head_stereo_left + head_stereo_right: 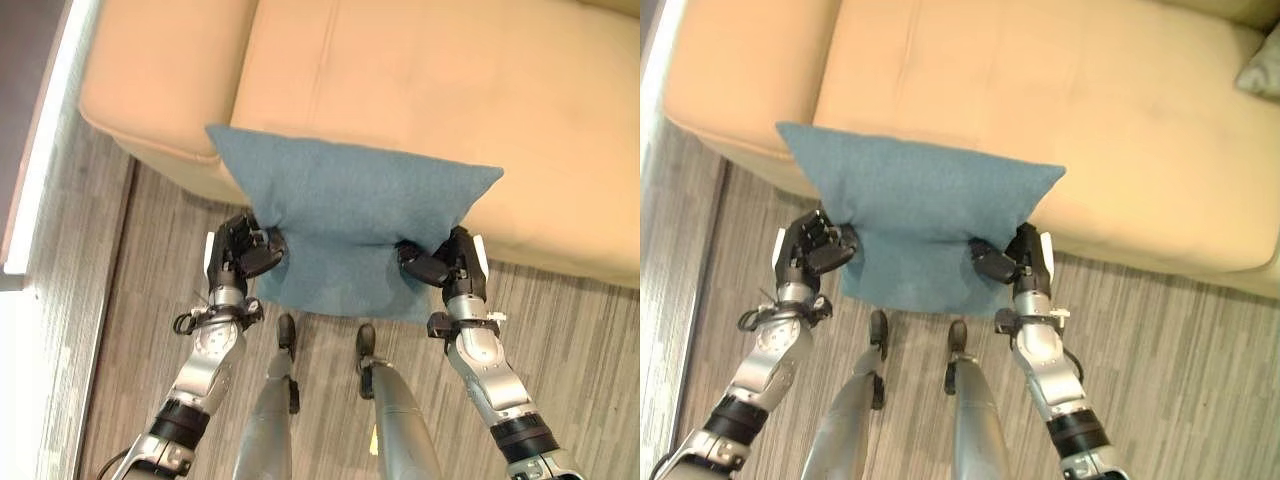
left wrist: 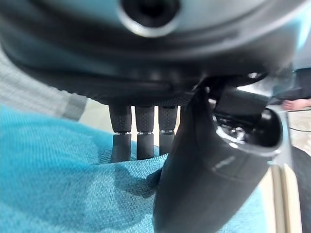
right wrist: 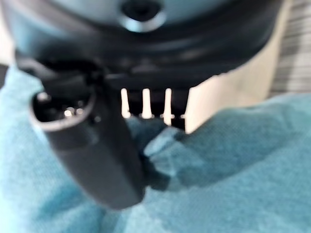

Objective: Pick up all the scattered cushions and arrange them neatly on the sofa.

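Head eyes look down; wrist cameras close on cushion point(image 1: 350, 210).

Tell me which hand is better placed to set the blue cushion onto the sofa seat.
Neither alone, probably. The left hand and right hand each pinch a lower side of the blue cushion, whose top edge already overlaps the sofa seat front. Both look evenly placed to push it forward together.

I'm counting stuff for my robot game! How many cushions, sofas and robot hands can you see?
Blue cushion: 1
Grey-green cushion: 1, at the far end of the sofa seat
Tan sofa: 1
Robot hands: 2, the left robot hand and the right robot hand
Total: 5
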`<state>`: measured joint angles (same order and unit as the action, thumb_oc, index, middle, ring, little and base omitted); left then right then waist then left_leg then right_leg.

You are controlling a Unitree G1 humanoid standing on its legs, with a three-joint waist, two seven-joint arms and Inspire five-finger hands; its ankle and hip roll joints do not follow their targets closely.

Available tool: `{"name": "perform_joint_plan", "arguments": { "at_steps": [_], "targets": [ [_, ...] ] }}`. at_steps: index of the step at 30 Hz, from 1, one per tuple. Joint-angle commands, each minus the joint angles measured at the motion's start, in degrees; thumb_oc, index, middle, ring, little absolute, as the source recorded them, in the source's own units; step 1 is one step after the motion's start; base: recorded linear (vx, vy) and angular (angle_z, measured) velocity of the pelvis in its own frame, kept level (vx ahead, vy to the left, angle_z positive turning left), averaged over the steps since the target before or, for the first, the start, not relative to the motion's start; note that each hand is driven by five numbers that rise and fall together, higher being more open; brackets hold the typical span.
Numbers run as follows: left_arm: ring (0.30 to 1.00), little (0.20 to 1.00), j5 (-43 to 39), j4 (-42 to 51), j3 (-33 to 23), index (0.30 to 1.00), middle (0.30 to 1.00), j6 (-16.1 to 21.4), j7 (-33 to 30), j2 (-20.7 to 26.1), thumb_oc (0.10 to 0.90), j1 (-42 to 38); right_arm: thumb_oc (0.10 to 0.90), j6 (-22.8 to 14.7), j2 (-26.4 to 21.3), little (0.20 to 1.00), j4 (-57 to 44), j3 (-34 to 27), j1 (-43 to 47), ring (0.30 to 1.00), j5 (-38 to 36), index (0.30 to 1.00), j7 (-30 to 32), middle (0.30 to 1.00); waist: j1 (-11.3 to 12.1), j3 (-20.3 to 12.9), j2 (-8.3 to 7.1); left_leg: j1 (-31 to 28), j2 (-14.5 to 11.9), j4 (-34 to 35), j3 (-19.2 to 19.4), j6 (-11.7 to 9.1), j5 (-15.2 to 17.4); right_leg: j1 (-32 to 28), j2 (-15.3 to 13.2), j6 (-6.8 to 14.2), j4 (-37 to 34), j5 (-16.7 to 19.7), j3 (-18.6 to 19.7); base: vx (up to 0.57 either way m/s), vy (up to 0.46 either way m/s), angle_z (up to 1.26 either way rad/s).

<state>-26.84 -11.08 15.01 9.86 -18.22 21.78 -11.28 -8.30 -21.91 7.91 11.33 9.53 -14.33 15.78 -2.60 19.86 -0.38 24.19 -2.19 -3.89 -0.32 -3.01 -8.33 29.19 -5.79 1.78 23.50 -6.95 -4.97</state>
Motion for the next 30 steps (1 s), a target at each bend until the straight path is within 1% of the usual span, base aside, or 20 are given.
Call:
{"name": "perform_joint_plan", "arguments": {
  "at_steps": [1, 5, 6, 7, 8, 10, 11, 12, 13, 16, 19, 21, 22, 23, 25, 26, 27, 28, 29, 30],
  "targets": [
    [0.300, 0.300, 2.6, 5.7, 4.5, 0.300, 0.300, 6.0, 5.4, -2.7, 0.400, -0.1, 0.400, -7.9, 1.5, 0.300, -9.4, 0.3, -1.2, 0.300, 2.1, 0.300, -4.1, 0.300, -2.2, -10.5, 0.76, -5.3, -1.4, -1.9, -0.5, -2.7, 6.4, -9.9, 1.8, 2.2, -9.6, 0.7, -1.2, 0.07, -0.117, 0.10],
    [0.300, 0.300, 2.9, 5.9, 4.2, 0.300, 0.300, 5.9, 5.8, -2.4, 0.400, 1.0, 0.400, -7.8, 0.8, 0.300, -9.5, -0.2, -2.1, 0.300, 2.5, 0.300, -4.4, 0.300, -2.5, -11.6, 0.46, -6.8, -1.9, -3.2, -0.4, -2.5, 7.2, -13.0, 2.3, 1.8, -11.6, 0.8, -1.0, 0.08, -0.078, 0.02],
    [0.300, 0.300, 3.4, 6.5, 3.8, 0.300, 0.300, 5.7, 6.2, -2.2, 0.400, 2.4, 0.400, -7.6, -0.1, 0.300, -10.2, -0.9, -2.8, 0.300, 3.3, 0.300, -4.8, 0.300, -2.5, -12.4, -0.15, -7.3, -1.6, -6.9, -0.4, -2.2, 7.8, -16.2, 2.7, 1.3, -13.1, 0.7, -0.8, 0.17, -0.070, -0.16],
    [0.300, 0.300, 3.7, 7.6, 3.2, 0.300, 0.300, 5.4, 6.3, -2.1, 0.400, 3.9, 0.400, -7.4, -0.9, 0.300, -11.0, -2.0, -4.3, 0.300, 3.6, 0.300, -5.2, 0.300, -2.2, -13.0, -0.76, -7.1, -1.4, -12.7, -0.5, -2.0, 6.8, -19.9, 2.8, 0.9, -15.3, 0.9, -0.5, 0.20, -0.064, -0.14],
    [0.300, 0.300, 3.8, 7.8, 3.1, 0.300, 0.300, 5.3, 6.4, -2.0, 0.400, 4.3, 0.400, -7.2, -0.9, 0.300, -11.3, -2.3, -4.9, 0.300, 3.5, 0.300, -5.3, 0.300, -1.9, -13.1, -1.00, -6.6, -0.7, -13.2, -0.8, -1.7, 7.3, -20.8, 2.5, 1.0, -16.0, 1.0, -0.5, 0.18, -0.009, -0.16],
    [0.300, 0.300, 4.2, 8.2, 2.7, 0.300, 0.300, 4.6, 6.4, -2.0, 0.400, 5.7, 0.400, -6.7, -0.8, 0.300, -11.4, -3.2, -5.8, 0.300, 3.3, 0.300, -5.4, 0.300, -1.6, -14.7, -1.55, -5.5, 0.7, -10.1, -0.6, -1.3, 8.9, -23.1, 2.0, 1.7, -17.5, 1.0, -0.2, 0.26, 0.067, -0.16],
    [0.300, 0.300, 4.6, 8.7, 2.5, 0.300, 0.300, 4.1, 6.1, -1.9, 0.400, 5.7, 0.400, -6.4, -0.6, 0.300, -11.4, -3.3, -5.8, 0.300, 3.1, 0.300, -4.8, 0.300, -0.7, -14.9, -1.64, -3.0, 1.1, -8.0, 0.2, -1.6, 6.8, -25.1, 2.4, 1.9, -18.2, 0.9, 0.4, 0.26, 0.093, -0.02],
    [0.300, 0.300, 4.6, 8.7, 2.5, 0.300, 0.300, 4.1, 6.1, -1.9, 0.400, 5.7, 0.400, -6.4, -0.5, 0.300, -11.4, -3.3, -5.8, 0.300, 3.1, 0.300, -4.8, 0.300, -0.6, -14.8, -1.74, -3.1, 1.2, -8.0, 0.3, -1.6, 6.8, -25.2, 2.3, 1.9, -18.2, 0.9, 0.4, 0.33, 0.170, 0.05],
    [0.300, 0.300, 4.7, 9.0, 2.3, 0.300, 0.300, 3.9, 6.8, -2.0, 0.400, 6.3, 0.400, -6.4, 0.1, 0.300, -12.1, -3.6, -6.5, 0.300, 2.6, 0.300, -5.3, 0.300, -0.5, -15.9, -1.23, -5.7, 1.1, -3.7, -0.4, -1.1, 7.3, -26.4, 3.0, 2.6, -17.6, -0.1, 1.4, 0.21, 0.108, -0.03],
    [0.300, 0.300, 5.0, 9.7, 2.2, 0.300, 0.300, 4.0, 6.7, -1.9, 0.400, 7.2, 0.400, -6.4, 1.2, 0.300, -12.5, -3.7, -7.0, 0.300, 1.8, 0.300, -5.7, 0.300, -0.5, -16.2, -1.62, -7.4, 2.0, -3.8, -0.4, -0.6, 8.0, -27.1, 2.1, 3.3, -17.3, -0.2, 2.1, 0.22, 0.146, -0.39],
    [0.300, 0.300, 5.6, 10.6, 2.1, 0.300, 0.300, 3.8, 6.8, -1.2, 0.400, 7.7, 0.400, -6.2, 1.6, 0.300, -13.3, -3.6, -6.9, 0.300, 1.7, 0.300, -6.2, 0.300, -0.2, -16.5, -1.86, -9.7, 2.4, -3.8, 1.2, 1.1, 9.9, -26.8, 0.6, 4.7, -13.8, -0.2, 3.6, 0.21, 0.209, -0.44],
    [0.300, 0.300, 6.2, 10.8, 1.7, 0.300, 0.300, 3.6, 6.8, -0.8, 0.400, 7.4, 0.400, -5.9, 2.0, 0.300, -13.4, -3.0, -6.4, 0.300, 2.4, 0.300, -6.6, 0.300, 0.1, -15.9, -1.84, -11.2, 2.9, -3.6, 2.2, 2.8, 11.1, -24.4, -0.4, 6.0, -6.8, 2.3, 5.1, 0.15, 0.221, -0.49],
    [0.300, 0.300, 6.6, 11.0, 1.6, 0.300, 0.300, 3.6, 6.4, -0.5, 0.400, 7.2, 0.400, -5.9, 2.2, 0.300, -13.4, -2.4, -5.7, 0.300, 2.8, 0.300, -6.6, 0.300, 0.1, -15.5, -1.83, -11.9, 3.2, -3.6, 2.9, 3.7, 11.6, -22.8, -1.0, 6.7, -3.1, 4.7, 5.6, 0.09, 0.150, -0.34],
    [0.300, 0.300, 6.6, 11.0, 1.6, 0.300, 0.300, 3.6, 6.4, -0.5, 0.400, 7.2, 0.400, -5.9, 2.2, 0.300, -13.4, -2.4, -5.7, 0.300, 2.8, 0.300, -6.6, 0.300, 0.2, -15.5, -1.85, -11.9, 3.2, -3.6, 3.0, 3.7, 11.6, -22.7, -1.0, 6.7, -3.0, 4.7, 5.7, 0.08, 0.135, -0.36],
    [0.300, 0.300, 7.0, 11.3, 0.9, 0.300, 0.300, 3.7, 6.0, 0.2, 0.400, 7.2, 0.400, -5.9, 2.8, 0.300, -13.7, -1.3, -5.0, 0.300, 2.8, 0.300, -7.4, 0.300, 0.2, -13.8, -0.92, -13.4, 2.8, -3.6, 4.0, 5.4, 12.5, -17.8, -1.4, 6.9, 6.1, 7.5, 5.3, 0.11, 0.171, -0.28],
    [0.300, 0.300, 7.5, 11.6, 0.6, 0.300, 0.300, 3.8, 5.9, 0.0, 0.400, 7.3, 0.400, -6.0, 3.2, 0.300, -14.2, -0.9, -5.2, 0.300, 3.1, 0.300, -7.8, 0.300, 0.3, -13.5, -0.33, -14.4, 2.7, -3.5, 4.5, 5.8, 13.4, -15.5, -2.5, 6.5, 7.7, 6.8, 3.4, 0.11, 0.142, -0.45],
    [0.300, 0.300, 7.5, 11.6, 0.6, 0.300, 0.300, 3.8, 5.9, 0.0, 0.400, 7.3, 0.400, -6.0, 3.2, 0.300, -14.2, -0.9, -5.2, 0.300, 3.1, 0.300, -7.8, 0.300, 0.3, -13.5, -0.36, -14.5, 2.8, -3.5, 4.5, 5.8, 13.5, -15.4, -2.5, 6.5, 7.8, 6.7, 3.4, 0.25, 0.057, -0.56],
    [0.300, 0.300, 8.4, 11.6, 0.5, 0.300, 0.300, 4.2, 5.9, 0.0, 0.400, 7.3, 0.400, -5.9, 3.0, 0.300, -13.9, -0.3, -4.2, 0.300, 3.3, 0.300, -8.2, 0.300, 0.3, -13.7, -0.37, -16.7, 2.7, -2.4, 5.3, 5.4, 14.9, -13.9, -3.7, 5.8, -0.1, 4.1, -0.7, 0.19, -0.004, -0.54],
    [0.300, 0.300, 8.4, 11.6, 0.4, 0.300, 0.300, 4.2, 5.9, 0.0, 0.400, 7.3, 0.400, -5.9, 3.0, 0.300, -13.8, -0.2, -4.2, 0.300, 3.3, 0.300, -8.2, 0.300, 0.2, -13.6, -0.27, -16.9, 2.6, -2.4, 5.2, 5.3, 14.9, -14.2, -3.6, 5.8, -0.3, 4.1, -0.8, 0.31, -0.064, -0.44],
    [0.300, 0.300, 7.9, 11.7, 0.2, 0.300, 0.300, 4.2, 6.0, -0.2, 0.400, 7.3, 0.400, -5.7, 2.7, 0.300, -13.6, 0.1, -3.5, 0.300, 2.8, 0.300, -8.7, 0.300, 0.3, -13.4, -0.63, -18.4, 2.5, -1.8, 5.9, 4.9, 15.8, -12.3, -3.9, 6.2, -7.3, 5.6, -4.1, 0.13, -0.063, -0.25]
  ]
}}
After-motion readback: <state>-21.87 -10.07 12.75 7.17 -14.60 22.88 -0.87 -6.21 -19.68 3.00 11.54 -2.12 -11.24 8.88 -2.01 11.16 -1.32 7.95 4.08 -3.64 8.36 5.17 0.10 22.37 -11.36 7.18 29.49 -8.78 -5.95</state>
